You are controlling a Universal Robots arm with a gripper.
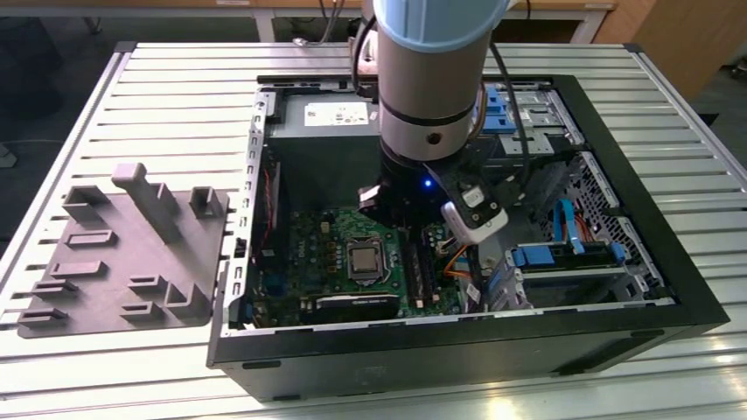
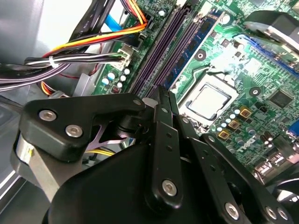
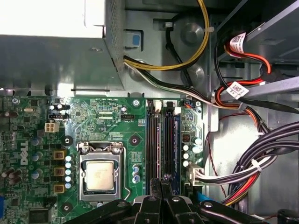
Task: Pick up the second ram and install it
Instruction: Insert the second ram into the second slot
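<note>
Tool [image 3: 161, 186] sits low over the slots [image 3: 161, 140], fingers closed together at the tips; nothing visibly gripped. Ram [image 3: 176, 144] stands seated in the slot beside the fingertips, centre of the first wrist view: slim dark board, blue-tinted edge, row of chips. In the exterior view, the grey tray [image 1: 117, 262] lies on the table [image 1: 175, 87], centre left.

The robot is a thick silver-grey cylindrical arm [image 1: 429, 79] with a pale blue cap at its upper joint and black seam rings. Black cables run alongside it. A white-and-black camera module [image 1: 473, 213] is mounted near the wrist. The matte black linkage gripper [image 2: 163, 95] carries shiny silver screws.
</note>
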